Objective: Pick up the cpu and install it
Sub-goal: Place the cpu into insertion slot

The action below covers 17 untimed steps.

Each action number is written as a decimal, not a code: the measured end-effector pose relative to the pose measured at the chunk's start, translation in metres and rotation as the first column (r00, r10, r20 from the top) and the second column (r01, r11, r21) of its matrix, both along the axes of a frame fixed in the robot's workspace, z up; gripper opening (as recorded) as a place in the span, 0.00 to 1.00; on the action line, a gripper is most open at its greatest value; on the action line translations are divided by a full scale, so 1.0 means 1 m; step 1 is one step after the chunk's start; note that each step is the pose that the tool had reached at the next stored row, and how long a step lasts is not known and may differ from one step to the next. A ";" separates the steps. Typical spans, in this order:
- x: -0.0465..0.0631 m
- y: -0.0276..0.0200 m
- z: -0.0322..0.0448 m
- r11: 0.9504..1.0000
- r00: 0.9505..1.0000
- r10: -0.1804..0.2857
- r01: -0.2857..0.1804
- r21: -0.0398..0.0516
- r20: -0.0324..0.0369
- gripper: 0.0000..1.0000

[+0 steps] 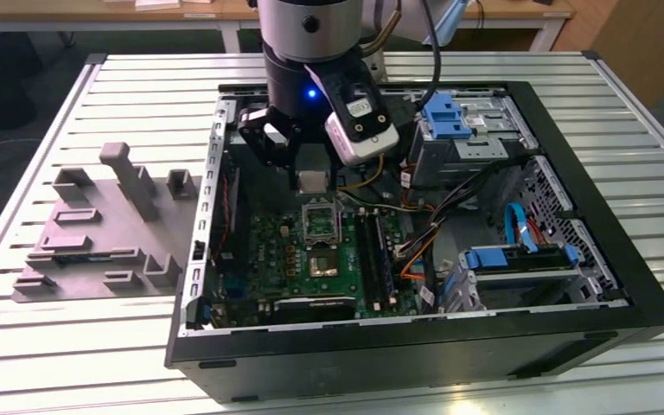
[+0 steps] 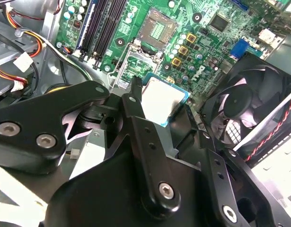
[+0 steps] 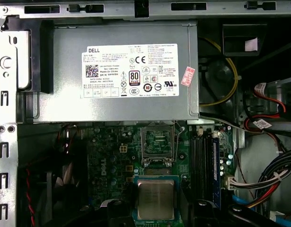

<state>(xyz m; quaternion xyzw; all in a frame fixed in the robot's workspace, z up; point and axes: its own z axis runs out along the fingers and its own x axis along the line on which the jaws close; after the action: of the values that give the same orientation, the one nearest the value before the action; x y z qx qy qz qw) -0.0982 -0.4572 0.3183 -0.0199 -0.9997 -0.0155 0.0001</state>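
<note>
On a white slatted table (image 1: 90, 346), inside an open black case (image 1: 424, 346), clamped the silvery-grey square cpu (image 3: 156, 199) in the black gripper (image 1: 311, 177) over the green motherboard (image 1: 297, 259), near the empty metal-framed socket (image 3: 157, 142), clear of walls.

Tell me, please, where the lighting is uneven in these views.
In the exterior view the slatted table is brightly lit while the case interior is dim, and a blue light glows on the arm. In the second wrist view the cpu top shines pale against the black gripper. In the first wrist view the power supply is evenly lit, the board beside the cpu shadowed.
</note>
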 end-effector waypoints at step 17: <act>0.002 -0.0040 -0.0084 1.000 1.000 0.000 0.000 0.000 0.000 0.47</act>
<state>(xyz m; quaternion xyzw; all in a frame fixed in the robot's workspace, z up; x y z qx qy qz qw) -0.0959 -0.4612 0.3099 -0.0199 -0.9997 -0.0156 0.0001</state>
